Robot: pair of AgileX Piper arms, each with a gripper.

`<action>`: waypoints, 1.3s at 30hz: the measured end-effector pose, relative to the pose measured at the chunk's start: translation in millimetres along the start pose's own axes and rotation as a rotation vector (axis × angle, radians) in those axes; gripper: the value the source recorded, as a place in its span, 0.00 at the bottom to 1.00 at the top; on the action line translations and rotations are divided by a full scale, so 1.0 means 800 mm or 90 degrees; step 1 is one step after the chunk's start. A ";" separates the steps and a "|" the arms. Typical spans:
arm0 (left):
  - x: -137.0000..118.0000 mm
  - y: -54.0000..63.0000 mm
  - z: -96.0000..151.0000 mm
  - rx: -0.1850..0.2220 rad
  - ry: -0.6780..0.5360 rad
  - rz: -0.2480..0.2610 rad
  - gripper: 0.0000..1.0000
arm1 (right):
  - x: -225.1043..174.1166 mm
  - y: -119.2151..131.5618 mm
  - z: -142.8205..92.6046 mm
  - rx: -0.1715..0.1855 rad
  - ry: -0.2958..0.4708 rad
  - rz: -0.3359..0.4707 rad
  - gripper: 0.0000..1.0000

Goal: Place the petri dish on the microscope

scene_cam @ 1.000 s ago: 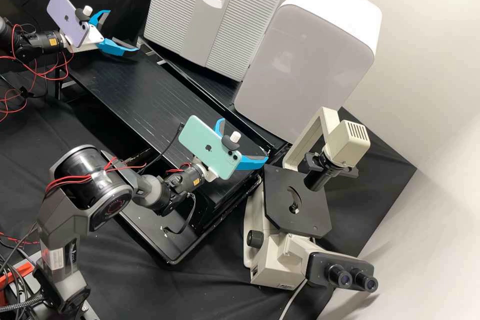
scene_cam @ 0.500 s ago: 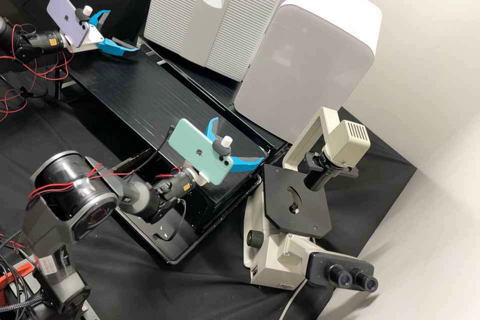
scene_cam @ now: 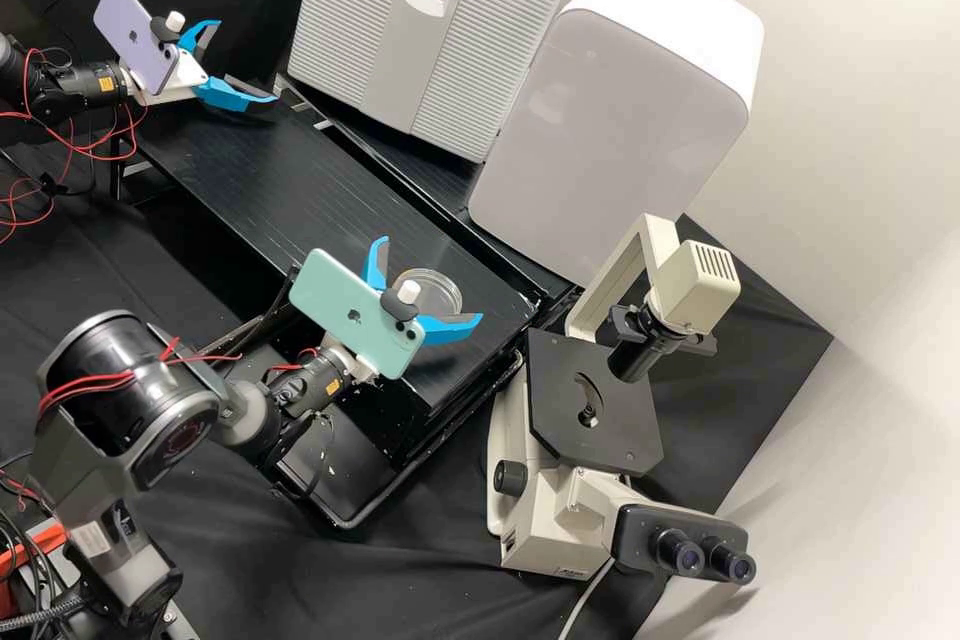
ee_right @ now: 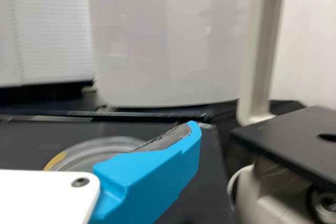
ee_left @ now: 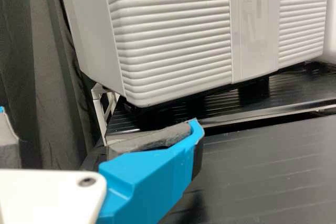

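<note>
- Our right gripper is spread wide near the petri dish.
- We see it clear, round, shallow, yellowish at one edge, by the counter corner nearest the microscope.
- Left gripper gapes at the far end.

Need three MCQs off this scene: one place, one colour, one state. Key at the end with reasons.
1. Where is the petri dish?
A) on the microscope stage
B) on the black bench
C) on top of the white box

2. What colour is the phone on the right gripper?
A) mint green
B) purple
C) red

3. How is the right gripper?
A) shut on the dish
B) shut, empty
C) open

Key:
1 B: the high view shows it lying there, by the right gripper.
2 A: its back is mint green.
3 C: its blue fingers are spread wide apart.
</note>
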 end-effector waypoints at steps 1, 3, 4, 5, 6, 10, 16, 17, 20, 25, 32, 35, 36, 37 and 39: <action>0.000 0.000 0.000 0.000 0.000 0.000 1.00 | 0.000 -0.005 0.002 -0.005 -0.002 -0.009 1.00; 0.000 0.000 0.000 0.000 0.000 0.000 1.00 | 0.000 -0.011 0.004 -0.007 -0.005 -0.021 1.00; 0.000 0.000 0.000 0.000 0.000 0.000 1.00 | 0.000 -0.013 0.005 -0.006 -0.007 -0.024 1.00; 0.000 0.000 0.000 0.000 0.000 0.000 1.00 | 0.001 -0.015 0.008 -0.006 -0.012 -0.028 1.00; 0.000 0.000 0.000 0.000 0.000 0.000 1.00 | 0.001 -0.016 0.010 -0.005 -0.015 -0.029 1.00; 0.000 0.000 0.000 0.000 0.000 0.000 1.00 | 0.003 -0.020 0.015 -0.004 -0.025 -0.035 1.00; 0.000 0.000 0.000 0.000 0.000 0.000 1.00 | 0.003 -0.022 0.016 -0.004 -0.025 -0.035 1.00; 0.000 0.000 0.000 0.000 0.000 0.000 1.00 | 0.004 -0.021 0.016 -0.004 -0.024 -0.034 1.00; 0.000 0.000 0.000 0.000 0.000 0.000 1.00 | 0.005 -0.021 0.016 -0.012 -0.024 -0.034 1.00; 0.000 0.000 0.000 0.000 0.000 0.000 1.00 | 0.016 -0.019 0.017 -0.028 -0.033 -0.024 1.00; 0.000 0.000 0.000 0.000 0.000 0.000 1.00 | 0.025 -0.017 0.017 -0.047 -0.047 -0.026 1.00; 0.000 0.000 0.000 0.000 0.000 0.000 1.00 | 0.026 -0.019 0.018 -0.048 -0.048 -0.029 1.00; 0.000 0.000 0.000 0.000 0.000 0.000 1.00 | 0.026 -0.019 0.018 -0.049 -0.050 -0.030 1.00; 0.000 0.000 0.000 0.000 0.000 0.000 1.00 | 0.026 -0.020 0.019 -0.049 -0.051 -0.031 1.00; 0.000 0.000 0.000 0.000 0.000 0.000 1.00 | 0.026 -0.020 0.020 -0.047 -0.055 -0.029 1.00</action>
